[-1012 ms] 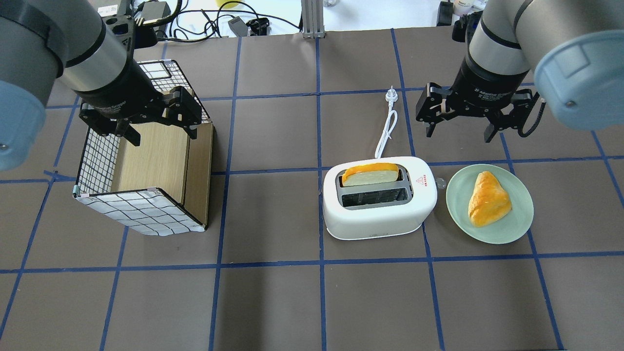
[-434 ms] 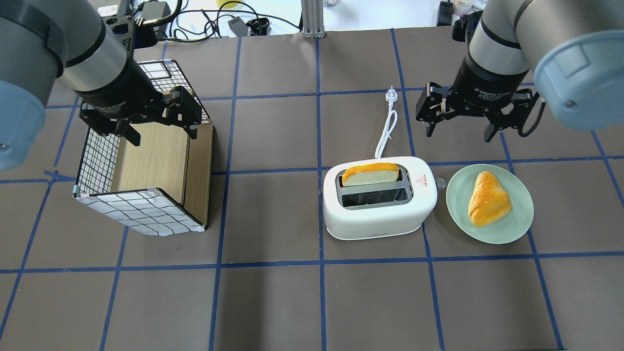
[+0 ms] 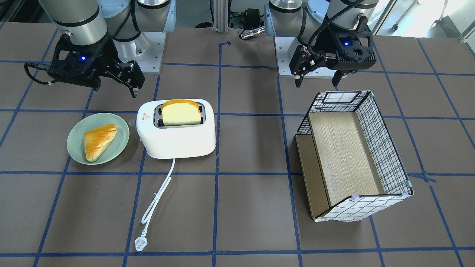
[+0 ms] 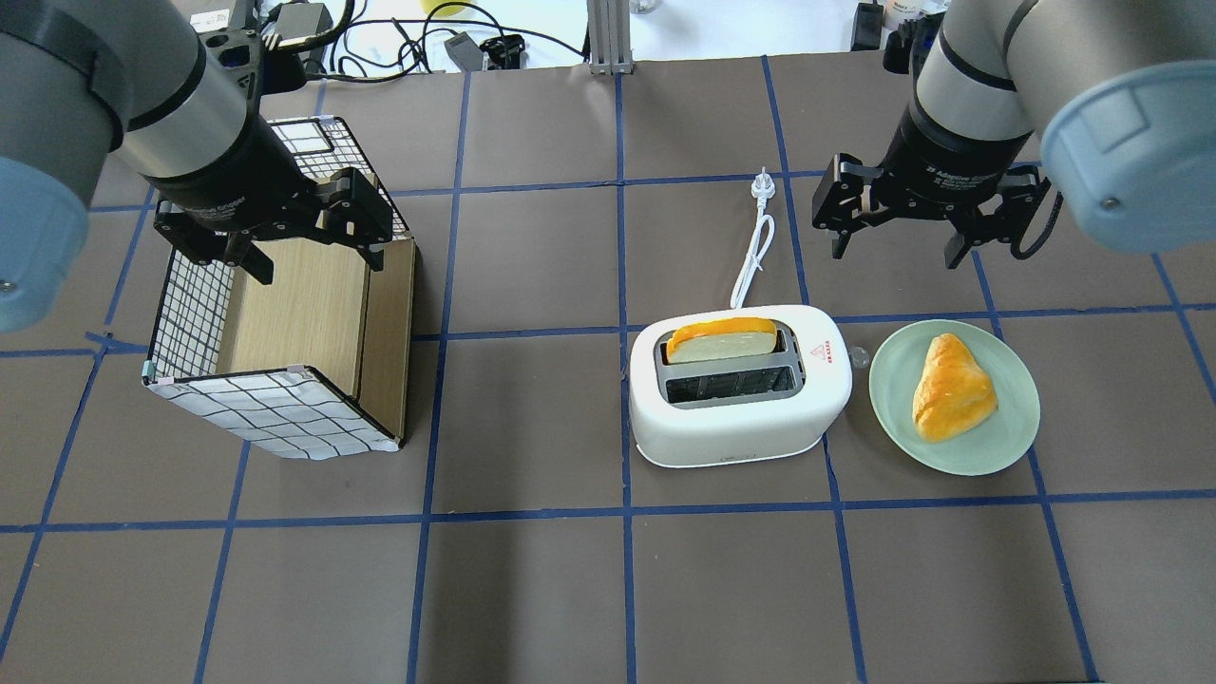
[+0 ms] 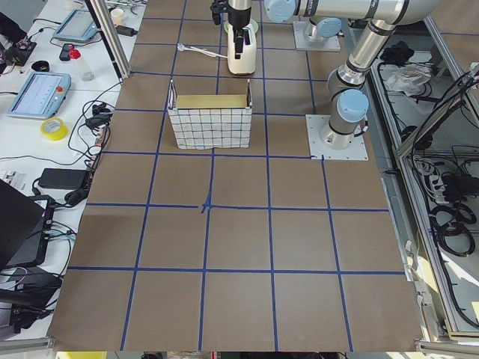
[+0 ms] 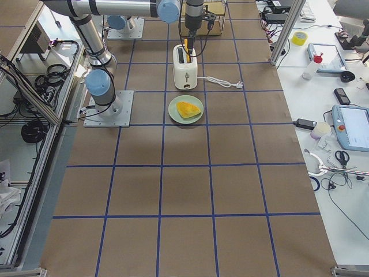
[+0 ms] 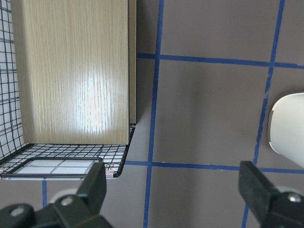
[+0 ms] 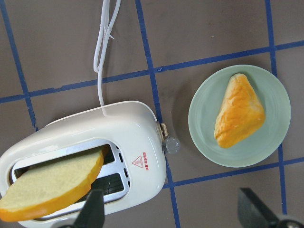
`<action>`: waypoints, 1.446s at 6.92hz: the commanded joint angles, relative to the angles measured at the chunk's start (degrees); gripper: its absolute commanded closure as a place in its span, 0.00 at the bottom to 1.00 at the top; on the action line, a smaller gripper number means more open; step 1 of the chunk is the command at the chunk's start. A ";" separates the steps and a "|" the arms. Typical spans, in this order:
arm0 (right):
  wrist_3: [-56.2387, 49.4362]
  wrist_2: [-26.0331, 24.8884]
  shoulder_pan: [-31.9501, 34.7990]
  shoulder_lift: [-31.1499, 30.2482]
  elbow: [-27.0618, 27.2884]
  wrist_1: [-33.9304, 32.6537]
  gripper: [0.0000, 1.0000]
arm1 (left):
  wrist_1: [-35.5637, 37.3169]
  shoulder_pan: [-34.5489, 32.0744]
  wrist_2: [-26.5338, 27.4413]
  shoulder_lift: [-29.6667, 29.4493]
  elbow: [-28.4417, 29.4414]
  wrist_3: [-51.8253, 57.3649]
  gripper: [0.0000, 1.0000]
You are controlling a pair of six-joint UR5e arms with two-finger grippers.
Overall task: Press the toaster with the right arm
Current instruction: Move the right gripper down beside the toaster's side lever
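The white two-slot toaster [image 4: 736, 408] stands on the table right of centre, with a slice of toast [image 4: 722, 340] in its far slot. Its lever knob [image 4: 859, 357] sticks out of the end that faces the plate. It also shows in the front view [image 3: 178, 137] and the right wrist view [image 8: 118, 128]. My right gripper [image 4: 893, 255] is open and empty. It hangs above the table beyond the toaster's lever end, apart from it; it shows in the front view [image 3: 115, 89] too. My left gripper [image 4: 318, 269] is open and empty over the basket.
A green plate [image 4: 950, 461] with a pastry [image 4: 950, 389] sits just right of the toaster. The white cord [image 4: 755, 252] and plug run from the toaster to the far side. A wire basket [image 4: 285, 418] with a wooden floor stands at the left.
My right gripper has shifted slightly toward the far side of the table. The left arm, toaster and plate have not moved.
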 commanded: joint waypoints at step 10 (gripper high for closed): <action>-5.48 3.93 -4.70 0.27 0.49 -2.83 1.00 | 0.00 0.00 -0.09 0.00 -0.06 0.00 0.00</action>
